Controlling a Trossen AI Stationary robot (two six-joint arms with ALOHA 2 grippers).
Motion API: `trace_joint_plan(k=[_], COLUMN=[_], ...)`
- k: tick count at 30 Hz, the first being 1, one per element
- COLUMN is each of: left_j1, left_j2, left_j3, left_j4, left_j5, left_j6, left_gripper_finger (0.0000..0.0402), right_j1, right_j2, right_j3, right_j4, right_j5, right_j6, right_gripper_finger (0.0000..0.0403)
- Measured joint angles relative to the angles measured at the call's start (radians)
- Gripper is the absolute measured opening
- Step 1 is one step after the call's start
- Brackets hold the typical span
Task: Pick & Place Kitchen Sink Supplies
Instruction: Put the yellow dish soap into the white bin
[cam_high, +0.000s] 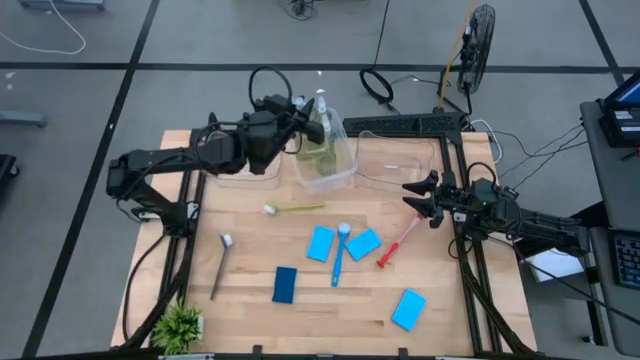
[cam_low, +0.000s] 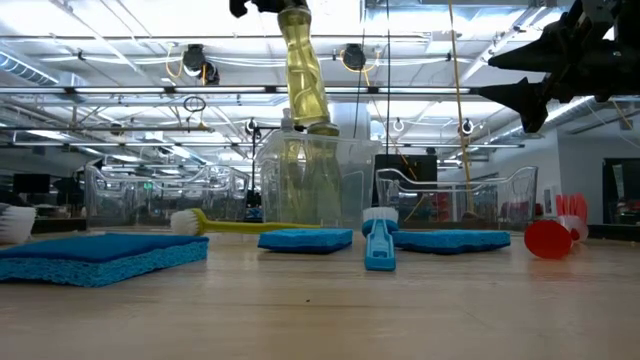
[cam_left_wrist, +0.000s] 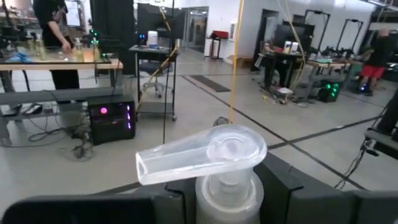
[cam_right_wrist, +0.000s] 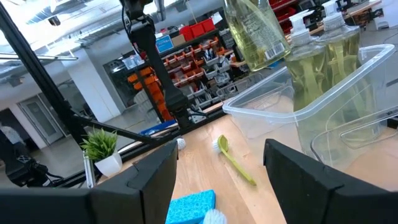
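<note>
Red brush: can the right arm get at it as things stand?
Probably yes. The red brush lies bare on the table just beside the right gripper, whose fingers are open and empty. Nothing covers it; the nearest sponge lies apart.

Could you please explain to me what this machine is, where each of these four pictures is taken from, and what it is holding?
It is a robot with two dark arms at a wooden table. One picture looks straight down, one looks level across the tabletop, and two come from cameras on the wrists. The left gripper holds a clear bottle of yellow-green liquid above a clear bin that already contains similar bottles. The right gripper hovers open and empty. Four blue sponges, several brushes and a small potted plant lie on the table.
</note>
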Motion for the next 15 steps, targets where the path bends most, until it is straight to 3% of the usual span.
trace_joint_plan(k=[15], left_j1=[-0.051], left_j2=[-0.048], left_j3=[-0.005], left_j4=[-0.045], left_j5=[-0.012], left_j6=[0.031], left_gripper_finger=[0.0111], right_j1=[0.0], right_j2=[0.0], right_j3=[0.0], right_j4=[-0.004], right_j5=[0.0], right_j6=[0.0], right_gripper_finger=[0.0226])
